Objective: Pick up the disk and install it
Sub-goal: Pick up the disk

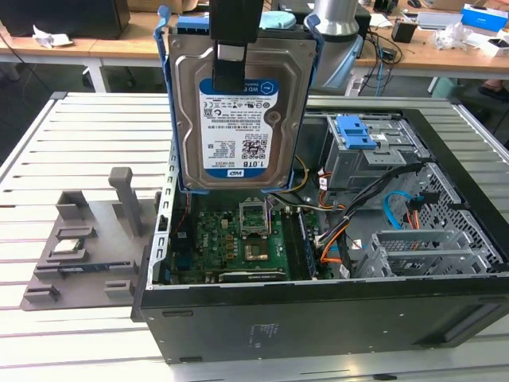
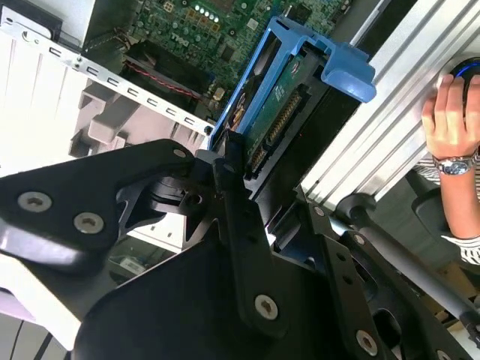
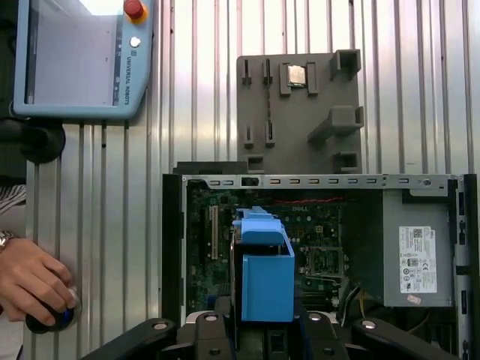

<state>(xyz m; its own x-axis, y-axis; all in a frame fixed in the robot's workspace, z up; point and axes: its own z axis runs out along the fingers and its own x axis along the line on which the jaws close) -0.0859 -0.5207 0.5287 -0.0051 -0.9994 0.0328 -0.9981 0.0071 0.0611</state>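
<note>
1 disk (image 1: 238,135) is clamped edgewise in the pincer (image 1: 229,68), hung upright above the computer case (image 1: 318,314) beneath, seemingly keeping its rails (image 1: 169,95) free.

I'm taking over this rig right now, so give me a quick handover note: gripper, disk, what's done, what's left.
Gripper: shut on the disk, holding it by its upper end.
Disk: upright in the air above the open computer case.
Done: pickup.
Left: install; the disk is not yet in the drive cage.
</note>
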